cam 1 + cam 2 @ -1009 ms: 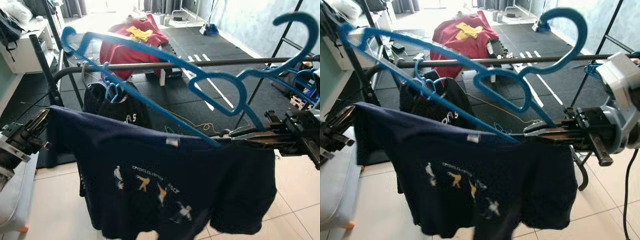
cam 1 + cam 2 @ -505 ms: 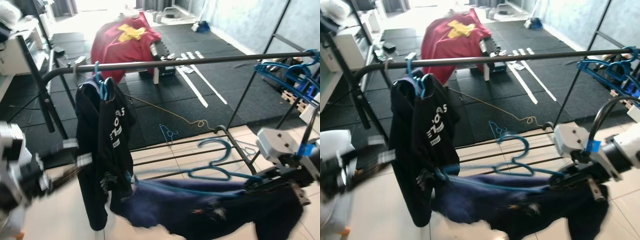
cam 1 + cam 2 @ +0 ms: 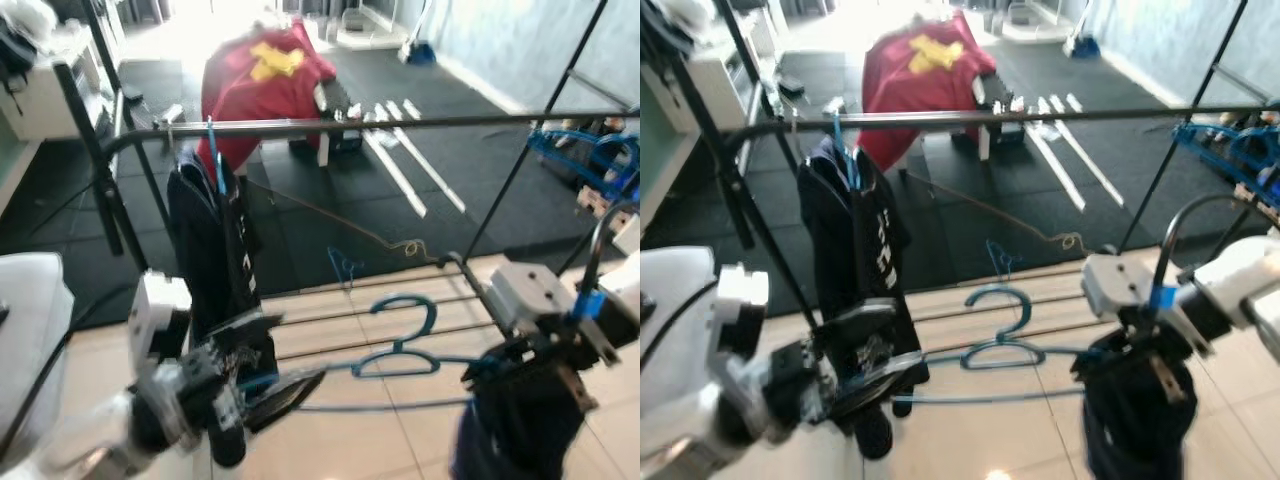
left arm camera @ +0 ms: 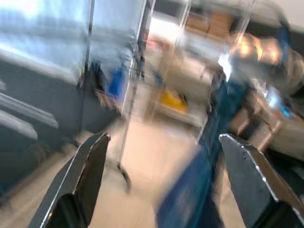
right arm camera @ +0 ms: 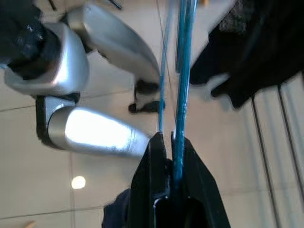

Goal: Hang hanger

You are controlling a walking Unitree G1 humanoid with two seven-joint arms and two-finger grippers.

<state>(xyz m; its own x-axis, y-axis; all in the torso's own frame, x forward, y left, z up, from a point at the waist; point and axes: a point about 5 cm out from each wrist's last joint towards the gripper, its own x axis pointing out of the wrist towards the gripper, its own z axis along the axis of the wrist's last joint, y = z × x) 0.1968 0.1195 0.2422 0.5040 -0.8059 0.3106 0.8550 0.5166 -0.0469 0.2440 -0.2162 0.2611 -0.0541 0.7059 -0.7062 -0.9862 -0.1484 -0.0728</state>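
Left pincer (image 3: 285, 385) blurred; navy shirt (image 3: 515, 425) cut off.

one blue hanger (image 3: 400, 350), two dark shirts (image 3: 215, 240) (image 3: 515, 425), one rail (image 3: 400, 123), one red cloth (image 3: 260, 80).

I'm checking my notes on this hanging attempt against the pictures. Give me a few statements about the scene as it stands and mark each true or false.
1. The right gripper is shut on the blue hanger. True.
2. The blue hanger's hook is already over the clothes rail. False: the hanger lies low, in front of the rail, with its hook pointing up.
3. A dark shirt hangs on the rail near its left end. True.
4. The left gripper is shut. False: its fingers stand wide apart.
5. The navy T-shirt is spread flat across the hanger. False: it hangs bunched below the right gripper.
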